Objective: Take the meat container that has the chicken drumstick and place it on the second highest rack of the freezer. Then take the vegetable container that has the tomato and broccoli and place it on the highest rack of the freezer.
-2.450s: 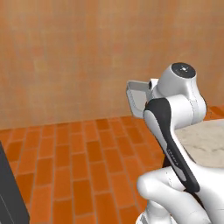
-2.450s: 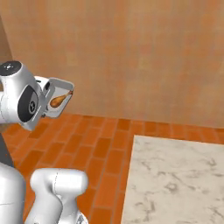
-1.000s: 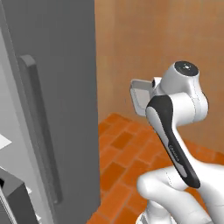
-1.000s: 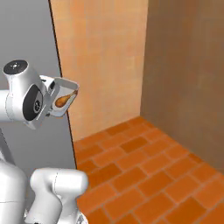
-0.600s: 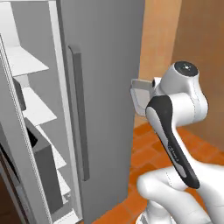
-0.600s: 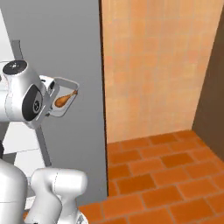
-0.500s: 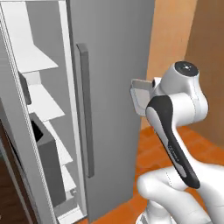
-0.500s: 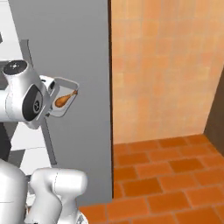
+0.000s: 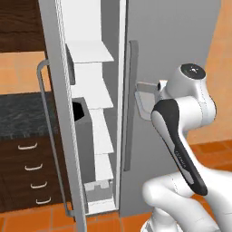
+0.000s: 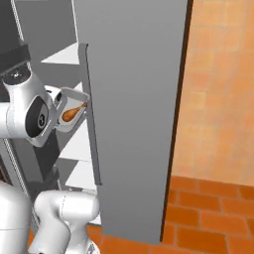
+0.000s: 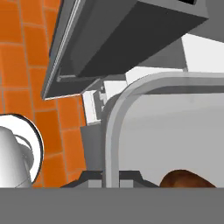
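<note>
A: So where's the meat container (image 10: 71, 115) relative to the gripper?

B: Held up at the hand, beside the white wrist joint. In the right base view it's a light-grey tray, tipped so its open face shows, with the chicken drumstick (image 10: 72, 114) inside. It hangs in front of the freezer (image 10: 134, 99), level with the long vertical door handle (image 10: 91, 114).

A: Jaws?

B: Pressed together on the tray's edge. The fingertips themselves are hidden behind the wrist in both base views, so the exact contact spot can't be made out.

A: Hand view?

B: Tray rim (image 11: 131, 94) curves right across it, very close. Drumstick (image 11: 188, 178) is cut off at the bottom edge, just a brown lump.

A: Freezer side?

B: Left door is open; white shelves (image 9: 90, 52) stack inside, seen edge-on past the door. Left base view catches the tray (image 9: 147, 97) from behind, partly covered by the arm.
</note>
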{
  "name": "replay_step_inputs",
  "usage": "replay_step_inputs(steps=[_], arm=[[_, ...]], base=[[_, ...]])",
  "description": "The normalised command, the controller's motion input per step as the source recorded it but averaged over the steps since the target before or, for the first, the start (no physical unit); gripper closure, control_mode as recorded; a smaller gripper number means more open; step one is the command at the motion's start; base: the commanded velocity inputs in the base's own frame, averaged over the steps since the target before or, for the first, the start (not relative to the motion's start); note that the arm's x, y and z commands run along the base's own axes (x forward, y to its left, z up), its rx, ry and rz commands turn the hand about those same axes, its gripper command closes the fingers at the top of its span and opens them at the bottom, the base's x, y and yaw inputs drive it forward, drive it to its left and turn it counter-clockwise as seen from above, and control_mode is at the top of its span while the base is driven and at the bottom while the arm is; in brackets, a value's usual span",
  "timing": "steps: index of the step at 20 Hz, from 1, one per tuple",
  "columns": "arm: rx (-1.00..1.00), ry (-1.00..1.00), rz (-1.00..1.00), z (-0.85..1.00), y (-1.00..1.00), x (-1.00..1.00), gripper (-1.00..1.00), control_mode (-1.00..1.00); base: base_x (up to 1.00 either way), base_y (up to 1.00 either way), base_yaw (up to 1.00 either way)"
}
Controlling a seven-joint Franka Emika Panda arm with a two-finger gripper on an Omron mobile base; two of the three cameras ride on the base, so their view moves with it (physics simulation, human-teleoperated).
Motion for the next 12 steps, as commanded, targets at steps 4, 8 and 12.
replay_step_inputs(steps=[4, 8, 12], arm=[[0.00, 0.00, 0.00, 0.00, 0.00, 0.00, 1.00, 1.00], [0.00, 0.00, 0.00, 0.00, 0.00, 0.00, 1.00, 1.00], [0.00, 0.00, 0.00, 0.00, 0.00, 0.00, 1.00, 1.00]], base=[[0.44, -0.02, 0.51], [0.42, 0.00, 0.36], [0.37, -0.04, 0.28]])
